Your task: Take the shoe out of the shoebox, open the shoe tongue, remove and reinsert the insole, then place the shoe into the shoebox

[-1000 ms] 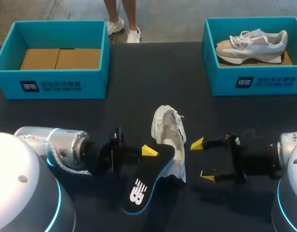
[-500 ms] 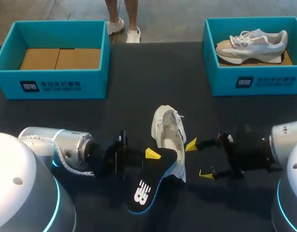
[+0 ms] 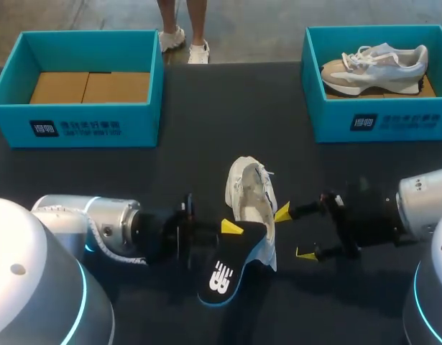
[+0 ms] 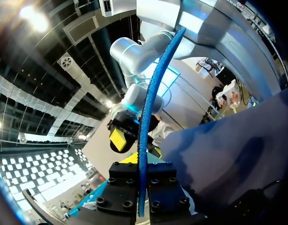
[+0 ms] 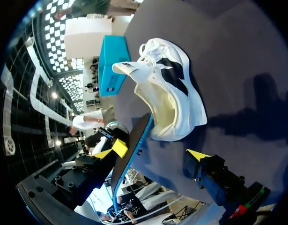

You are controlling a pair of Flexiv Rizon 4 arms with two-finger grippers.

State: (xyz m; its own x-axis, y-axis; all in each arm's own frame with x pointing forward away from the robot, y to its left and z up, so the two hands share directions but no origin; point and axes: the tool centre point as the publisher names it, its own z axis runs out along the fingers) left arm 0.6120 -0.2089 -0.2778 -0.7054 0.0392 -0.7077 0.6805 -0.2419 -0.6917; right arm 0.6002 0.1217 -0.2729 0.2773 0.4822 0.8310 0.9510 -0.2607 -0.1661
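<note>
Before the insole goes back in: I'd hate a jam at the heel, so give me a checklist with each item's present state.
1. Grip on the insole: ok, the left gripper is shut on it.
2. Opening of the tongue: ok, the shoe shows its bare inside.
3. End of the insole at the shoe's opening: ok; how far in, cannot tell.
4. Steadying of the shoe: not ok, the right gripper is open beside it, not gripping.
5. A free shoebox: ok, only cardboard inside.
</note>
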